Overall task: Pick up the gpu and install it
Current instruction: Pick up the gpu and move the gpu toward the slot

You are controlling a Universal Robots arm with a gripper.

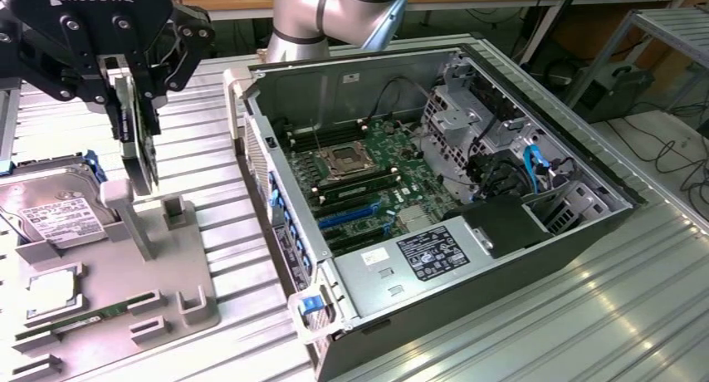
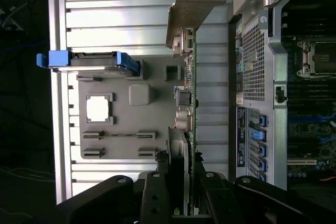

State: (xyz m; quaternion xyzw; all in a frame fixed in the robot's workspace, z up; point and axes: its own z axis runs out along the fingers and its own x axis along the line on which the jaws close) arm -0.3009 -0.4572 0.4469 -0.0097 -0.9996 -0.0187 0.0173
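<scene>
- exterior view: the black end effector (image 1: pixel 135 98) hangs at the upper part of the exterior view's left, its fingers closed on the top edge of the gpu (image 1: pixel 141 154).
- the gpu stands upright and edge-on, its lower end just by the upright posts of a grey tray (image 1: pixel 166 274); i cannot tell whether it touches them.
- a hard drive (image 1: pixel 50 212) with a white label lies on the tray, further to the exterior view's left.
- the open computer case (image 1: pixel 443 191) lies on the ribbed metal surface (image 1: pixel 598 315) just beside the tray, towards the exterior view's right, with its green motherboard (image 1: pixel 371 178) facing up.
- wrist view: the end effector (image 2: pixel 181 174) clamps the gpu (image 2: pixel 187 93) between its two fingers, and the card runs away from the camera to its silver end bracket.
- the grey tray (image 2: pixel 121 129) lies under the card, with the hard drive (image 2: pixel 89 60) in a blue frame on it.
- the computer case (image 2: pixel 262 77) lies just beside the tray on the surface (image 2: pixel 131 24).
</scene>
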